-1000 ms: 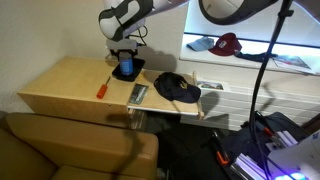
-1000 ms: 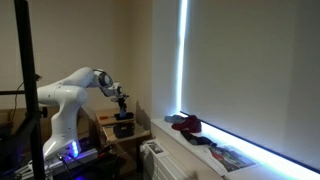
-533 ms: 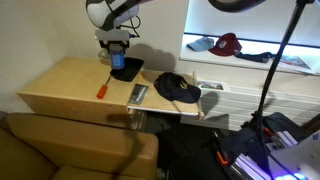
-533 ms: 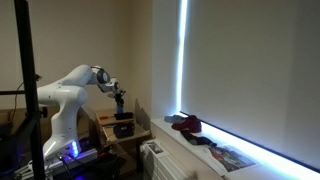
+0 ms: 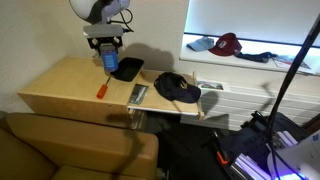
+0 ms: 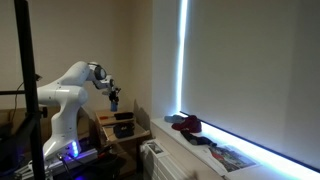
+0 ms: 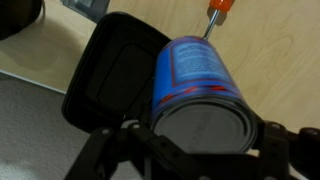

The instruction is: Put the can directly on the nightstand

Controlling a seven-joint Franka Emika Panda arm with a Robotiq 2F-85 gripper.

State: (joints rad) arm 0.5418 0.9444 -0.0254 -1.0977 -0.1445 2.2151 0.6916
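The blue can [image 5: 108, 61] with a grey top hangs in my gripper [image 5: 107, 48], lifted above the nightstand [image 5: 65, 85], just left of the shallow black tray [image 5: 128, 69]. In the wrist view the can [image 7: 193, 75] fills the middle between the jaws of the gripper [image 7: 200, 138], which are shut on its sides. Under it lie the black tray [image 7: 112, 78] and the light wood of the nightstand [image 7: 285, 60]. In an exterior view the gripper [image 6: 113, 98] is raised over the nightstand [image 6: 122, 131].
An orange-handled screwdriver [image 5: 102, 88] lies on the wood and also shows in the wrist view [image 7: 217, 10]. A dark navy cap [image 5: 177, 88] and a flat grey item [image 5: 138, 94] lie at the right end. A brown couch [image 5: 70, 145] stands in front. A lit shelf [image 5: 250, 50] is to the right.
The gripper has lifted the can off the black tray and carried it left, away from the tray. Nothing else has moved.
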